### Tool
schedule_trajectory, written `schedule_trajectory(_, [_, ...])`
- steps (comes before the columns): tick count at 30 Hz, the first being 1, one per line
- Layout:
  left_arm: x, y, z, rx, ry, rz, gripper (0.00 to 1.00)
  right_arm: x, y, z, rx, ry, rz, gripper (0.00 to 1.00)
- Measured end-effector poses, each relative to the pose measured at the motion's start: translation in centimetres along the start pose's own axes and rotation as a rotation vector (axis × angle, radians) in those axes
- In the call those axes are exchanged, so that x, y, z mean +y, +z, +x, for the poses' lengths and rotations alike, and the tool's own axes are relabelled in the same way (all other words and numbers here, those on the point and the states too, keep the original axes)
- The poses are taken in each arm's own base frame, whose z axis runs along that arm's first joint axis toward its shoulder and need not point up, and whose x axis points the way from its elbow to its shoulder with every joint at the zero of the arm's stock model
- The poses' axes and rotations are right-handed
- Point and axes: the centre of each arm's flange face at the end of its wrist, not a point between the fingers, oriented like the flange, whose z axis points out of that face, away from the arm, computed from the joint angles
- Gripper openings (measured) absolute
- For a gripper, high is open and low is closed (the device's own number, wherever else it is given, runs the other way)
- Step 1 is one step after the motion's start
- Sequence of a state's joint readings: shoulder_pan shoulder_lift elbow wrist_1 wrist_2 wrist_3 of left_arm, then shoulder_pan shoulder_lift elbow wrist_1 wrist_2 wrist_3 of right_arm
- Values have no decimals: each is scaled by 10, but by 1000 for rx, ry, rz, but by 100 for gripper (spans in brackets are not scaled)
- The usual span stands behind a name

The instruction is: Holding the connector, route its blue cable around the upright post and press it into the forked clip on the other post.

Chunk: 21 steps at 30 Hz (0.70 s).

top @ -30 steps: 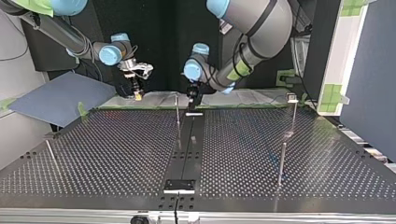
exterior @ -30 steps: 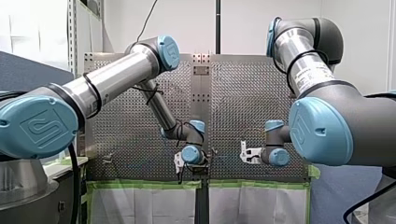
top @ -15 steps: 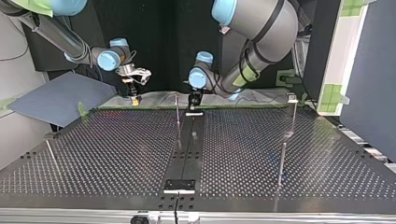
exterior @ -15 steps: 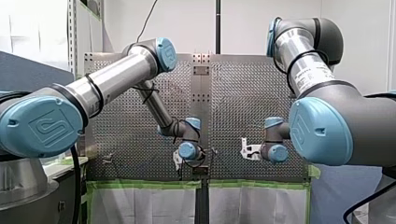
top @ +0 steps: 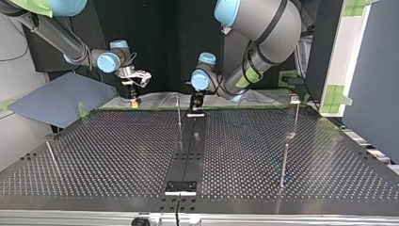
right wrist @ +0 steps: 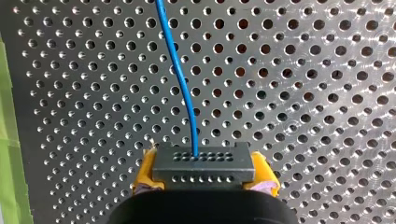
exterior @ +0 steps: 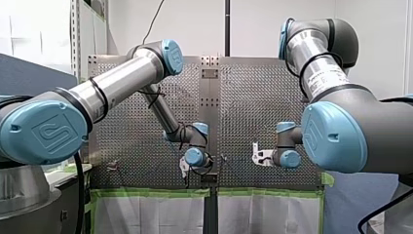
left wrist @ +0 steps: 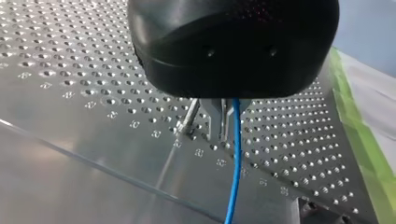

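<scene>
1. The connector [right wrist: 204, 162] is a flat, dark grey block. Its face carries two rows of small round holes. The blue cable [right wrist: 180, 79], thin and smooth, leaves one hole of the upper row and runs ahead in a slight curve over the table [right wrist: 303, 70].
2. My right gripper [right wrist: 204, 171] pinches the connector by its two short ends between yellow pads [right wrist: 145, 170]. The jaws stand only as wide as the block. It is close to the table edge lined with green tape [right wrist: 7, 140].
3. In the top view this gripper hangs at the table's far edge, left of the middle. My left gripper [left wrist: 216, 130] is at the same edge near the middle, well apart from it.
4. My left gripper has a black, rounded housing and sits low over the table. The cable passes right at it, but I cannot tell whether it is closed on the cable. A thin metal post [left wrist: 187, 120] stands just beside it.
5. The table is shiny metal sheet, closely perforated with round holes.
</scene>
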<state>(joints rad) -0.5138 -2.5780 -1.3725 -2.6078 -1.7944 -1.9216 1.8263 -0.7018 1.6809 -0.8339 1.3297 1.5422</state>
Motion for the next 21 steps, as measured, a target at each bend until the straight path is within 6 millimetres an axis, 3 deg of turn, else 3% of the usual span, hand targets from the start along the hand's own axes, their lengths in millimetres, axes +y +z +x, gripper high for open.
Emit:
schedule_trajectory(1, [-1,-1,1,3,7,0,49,0,0,0,0,0,0,0])
schedule_trajectory(2, [-1,-1,1,7,15,0,72,0,0,0,1,0,1,0])
schedule_trajectory(3, [-2,-2,2,13,26,0,87,0,0,0,1,0,1,0])
schedule_trajectory(4, [-2,-3,3,17,35,-1,87,0,0,0,0,0,1,0])
schedule_trajectory(5, [-2,-4,3,23,45,-3,97,0,0,0,0,0,1,0])
schedule_trajectory(6, [-2,-5,4,30,57,-6,100,0,0,0,0,0,2,0])
schedule_trajectory(14, [-6,-15,10,91,121,-3,100,-3,0,0,-1,1,7,0])
schedule_trajectory(21, [-24,-38,6,128,161,72,100,-3,0,0,-3,1,10,0])
